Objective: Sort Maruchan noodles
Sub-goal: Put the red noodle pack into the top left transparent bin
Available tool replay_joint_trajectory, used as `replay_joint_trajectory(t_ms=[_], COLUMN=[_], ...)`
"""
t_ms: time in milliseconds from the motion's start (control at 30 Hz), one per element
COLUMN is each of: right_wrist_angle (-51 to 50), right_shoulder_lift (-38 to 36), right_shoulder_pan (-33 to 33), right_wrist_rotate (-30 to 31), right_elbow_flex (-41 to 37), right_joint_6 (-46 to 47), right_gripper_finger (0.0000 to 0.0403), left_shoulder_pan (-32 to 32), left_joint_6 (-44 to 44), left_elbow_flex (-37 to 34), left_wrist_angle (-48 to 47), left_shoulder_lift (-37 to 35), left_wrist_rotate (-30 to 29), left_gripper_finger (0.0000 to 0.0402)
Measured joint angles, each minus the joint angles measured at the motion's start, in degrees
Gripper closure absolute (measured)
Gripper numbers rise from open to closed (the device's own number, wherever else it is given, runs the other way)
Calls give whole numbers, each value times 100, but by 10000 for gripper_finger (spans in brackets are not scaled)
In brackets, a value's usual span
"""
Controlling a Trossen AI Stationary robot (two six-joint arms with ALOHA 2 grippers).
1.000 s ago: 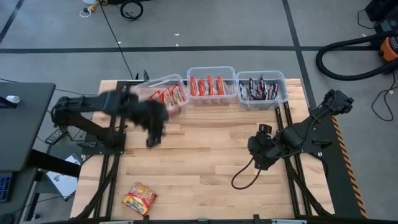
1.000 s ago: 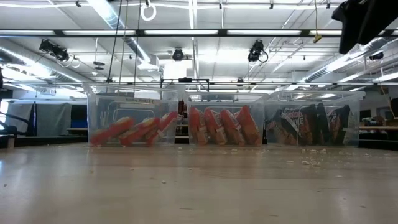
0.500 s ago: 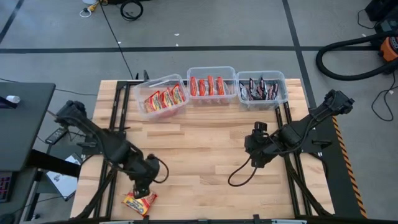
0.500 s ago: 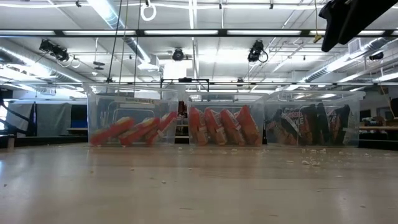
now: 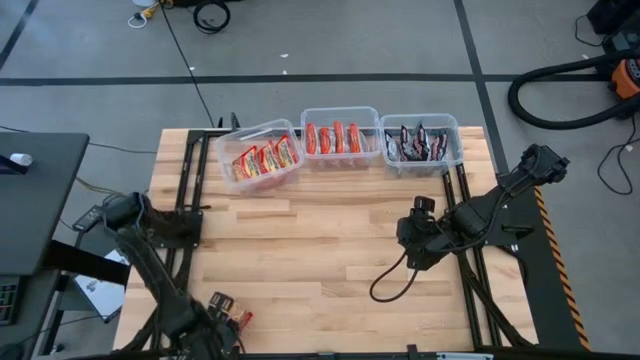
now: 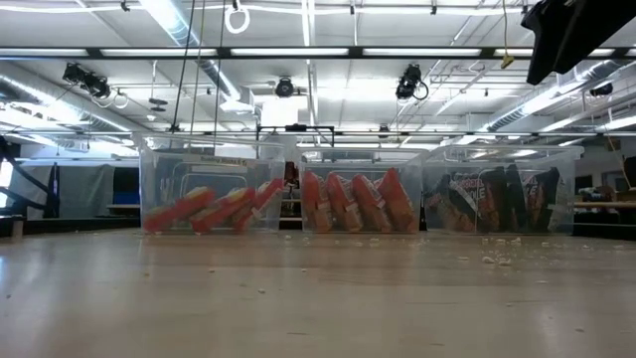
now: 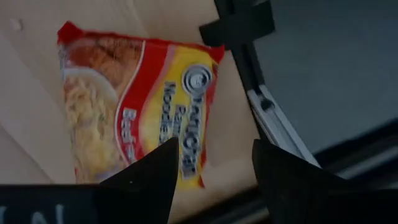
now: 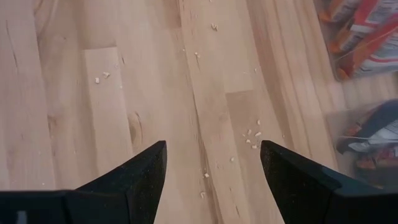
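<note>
Lying loose: one orange-yellow and red noodle packet [image 7: 134, 109] flat on the wooden surface [image 5: 330, 250] at its near left corner, close to the edge; in the high view only a sliver of it shows beside the left arm.
Left claw [image 5: 222, 308]: low over that corner, directly above the packet; the left wrist view shows its two dark fingers [image 7: 149, 174] spread apart, the packet's lower edge lying between and just beyond them. Whether the tips touch the packet cannot be told.
Packet orientation: printed face up, lettering running along its length, one short end toward the metal frame rail [image 7: 273, 121] at the surface's edge.
Right claw [image 5: 418, 248]: hovering over the right half of the surface, well apart from the loose packet; right wrist view shows its fingers [image 8: 140, 171] spread wide over bare wood scattered with crumbs [image 8: 252, 138].
Left bin [image 5: 260, 155]: clear plastic, far edge of the surface, slightly skewed; holds orange-yellow packets [image 6: 214, 209] leaning on a slant.
Middle bin [image 5: 341, 136]: clear plastic, beside the left bin; holds red packets [image 6: 358, 202] standing on edge in a row.
Right bin [image 5: 420, 143]: clear plastic, beside the middle bin; holds dark black-and-silver packets [image 6: 497, 204] standing on edge.
Bins to loose packet: well apart, at opposite edges of the surface.
</note>
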Motion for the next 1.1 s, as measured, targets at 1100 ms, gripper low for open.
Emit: replay_joint_trajectory(t_ms=[1100], right_wrist_angle=[-748], right_shoulder_lift=[0], right_shoulder_pan=[-64], right_wrist_rotate=[-271], right_elbow_flex=[0], right_joint_6=[-48], right_gripper_finger=[137], left_shoulder_pan=[-722], left_joint_6=[142], left_elbow_flex=[33], left_wrist_angle=[179], left_shoulder_lift=[1445], left_wrist_rotate=[-2640], left_gripper_finger=[351])
